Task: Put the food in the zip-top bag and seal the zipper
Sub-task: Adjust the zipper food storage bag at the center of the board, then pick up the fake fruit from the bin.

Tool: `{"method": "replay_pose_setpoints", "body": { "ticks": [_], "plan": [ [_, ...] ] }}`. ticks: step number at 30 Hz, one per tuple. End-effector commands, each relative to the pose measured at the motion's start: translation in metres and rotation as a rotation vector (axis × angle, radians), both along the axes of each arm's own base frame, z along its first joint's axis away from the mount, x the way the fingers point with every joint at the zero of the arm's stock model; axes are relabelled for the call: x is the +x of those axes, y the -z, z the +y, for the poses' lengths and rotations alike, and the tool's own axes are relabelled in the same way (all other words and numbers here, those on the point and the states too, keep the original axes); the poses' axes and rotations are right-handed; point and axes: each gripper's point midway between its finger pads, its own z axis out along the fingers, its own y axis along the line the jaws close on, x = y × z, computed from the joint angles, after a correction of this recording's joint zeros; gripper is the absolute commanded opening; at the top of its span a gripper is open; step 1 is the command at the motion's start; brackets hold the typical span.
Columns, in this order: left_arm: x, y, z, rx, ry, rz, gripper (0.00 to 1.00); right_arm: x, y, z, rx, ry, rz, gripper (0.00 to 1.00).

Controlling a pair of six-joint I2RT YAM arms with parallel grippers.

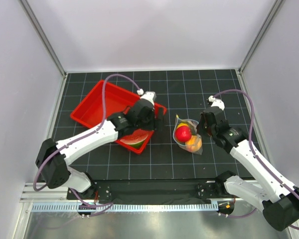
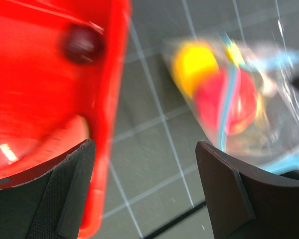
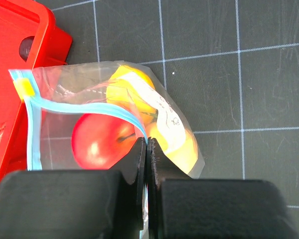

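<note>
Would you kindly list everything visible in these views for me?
tray: one, red, left of centre on the mat
watermelon wedge: one, green-rinded, tray's near corner
dark fruit: one, in tray
zip-top bag: one, clear, right of tray
zipper: one, teal, bag's edge
apple: one, red, in bag
lemon: one, yellow, in bag
orange ball: one, in bag
mat: one, black, gridded
left pincer: open, empty, by tray's rim
right pincer: shut on bag's edge

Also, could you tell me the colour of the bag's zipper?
The zipper is light blue; right wrist view.
</note>
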Motion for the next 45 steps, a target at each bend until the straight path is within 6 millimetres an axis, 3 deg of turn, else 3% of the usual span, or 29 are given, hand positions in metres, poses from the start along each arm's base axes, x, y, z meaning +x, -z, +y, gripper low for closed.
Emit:
{"method": "replay_pose_setpoints", "body": {
  "ticks": [1, 6, 8, 9, 10, 11, 15, 20, 25, 29, 31, 36, 37, 39, 40, 45],
  "plan": [
    [0.03, -0.016, 0.036, 0.015, -0.08, -0.039, 0.85, 0.009, -0.012, 0.001, 0.026, 0.023, -0.058, 0.01],
    [0.067, 0.008, 0.055, 0.08, -0.135, 0.006, 0.8, 0.009, -0.015, 0.001, 0.032, 0.021, -0.065, 0.01],
    [0.081, 0.031, 0.058, 0.118, -0.144, 0.049, 0.8, 0.009, -0.015, 0.003, 0.037, 0.018, -0.067, 0.01],
    [0.098, 0.04, 0.051, 0.128, -0.125, 0.058, 0.82, 0.009, -0.017, 0.004, 0.045, 0.013, -0.07, 0.01],
    [0.1, 0.051, 0.051, 0.145, -0.127, 0.078, 0.82, 0.009, -0.017, 0.004, 0.045, 0.013, -0.07, 0.01],
    [0.108, 0.05, 0.047, 0.138, -0.127, 0.073, 0.84, 0.009, -0.016, 0.005, 0.045, 0.011, -0.065, 0.01],
    [0.122, 0.067, 0.03, 0.117, -0.096, 0.1, 0.93, 0.009, -0.017, 0.004, 0.047, 0.012, -0.065, 0.01],
    [0.133, 0.089, 0.018, 0.117, -0.088, 0.13, 0.95, 0.009, -0.019, 0.005, 0.048, 0.01, -0.069, 0.01],
    [0.136, 0.109, 0.014, 0.144, -0.086, 0.172, 0.86, 0.008, -0.018, 0.004, 0.044, 0.01, -0.065, 0.01],
    [0.131, 0.119, 0.013, 0.137, -0.082, 0.207, 0.58, 0.007, -0.02, 0.003, 0.047, 0.013, -0.073, 0.01],
    [0.128, 0.114, 0.013, 0.117, -0.089, 0.195, 0.48, 0.007, -0.021, 0.003, 0.052, 0.013, -0.076, 0.01],
    [0.121, 0.085, 0.019, 0.088, -0.094, 0.135, 0.38, 0.007, -0.023, 0.005, 0.058, 0.005, -0.081, 0.01],
    [0.12, 0.065, 0.02, 0.066, -0.098, 0.098, 0.37, 0.007, -0.023, 0.005, 0.061, 0.008, -0.082, 0.01],
    [0.116, 0.05, 0.027, 0.065, -0.108, 0.065, 0.37, 0.007, -0.023, 0.006, 0.061, 0.003, -0.08, 0.01],
    [0.111, 0.03, 0.028, 0.043, -0.106, 0.03, 0.37, 0.007, -0.023, 0.006, 0.064, 0.001, -0.08, 0.01],
    [0.08, -0.014, 0.02, -0.025, -0.059, -0.043, 0.36, 0.008, -0.024, 0.009, 0.069, -0.011, -0.081, 0.01]
  ]
}}
